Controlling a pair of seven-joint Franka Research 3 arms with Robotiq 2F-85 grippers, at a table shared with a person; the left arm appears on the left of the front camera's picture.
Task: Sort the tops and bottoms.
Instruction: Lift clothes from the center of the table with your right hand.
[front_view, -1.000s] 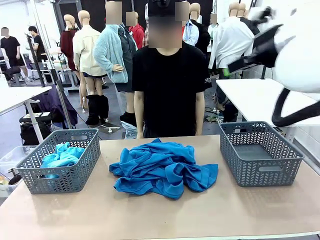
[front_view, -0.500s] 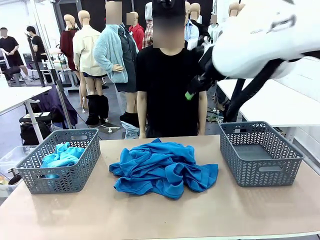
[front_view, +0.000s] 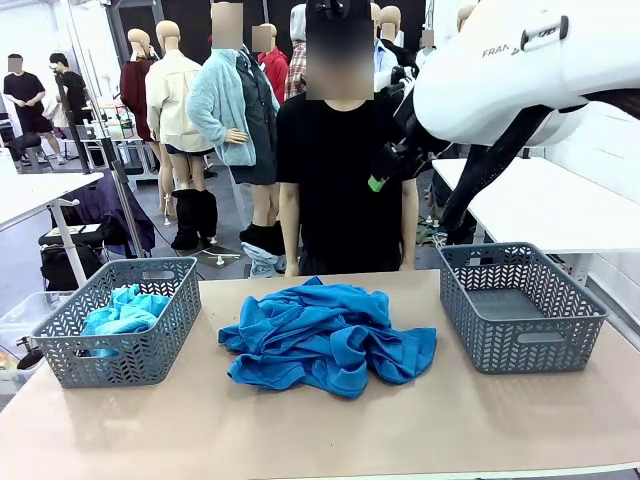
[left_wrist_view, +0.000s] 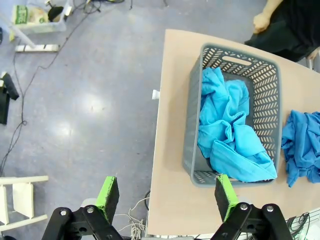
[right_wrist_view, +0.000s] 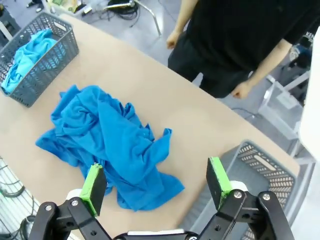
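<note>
1. Tan desk (front_view: 320, 430) fills the lower frame in the front view. There is a grey floor, a white table at the right, and people at the far upper left.
2. A grey slotted left basket (front_view: 130, 360) sits at the lower left. It holds a lighter blue cloth (front_view: 125, 310), bunched up.
3. A matching right basket (front_view: 540, 345) sits at the lower right, with bare bottom showing.
4. A person (front_view: 340, 180) in a black tee stands at the desk's far edge, upper centre, arms down.
5. The tops (front_view: 325, 335) are one crumpled bright blue heap of soft cloth with many folds. They lie at the desk's centre between the two baskets, touching neither.
6. In the right wrist view, the right claw (right_wrist_view: 156, 182) is released, its green pads wide apart with nothing between them. It hangs high over the near edge of the tops.
7. In the left wrist view, the left claw (left_wrist_view: 166, 194) is released and empty. It sits high above the desk's end and the floor, with the left basket at the frame's centre right.
8. Against a second ago, the right arm (front_view: 520, 60) has swung from the far upper right in toward upper centre. Its claw tip now overlaps the person's torso in the front view.
9. The tops, both baskets and the person are unchanged from a second ago.
</note>
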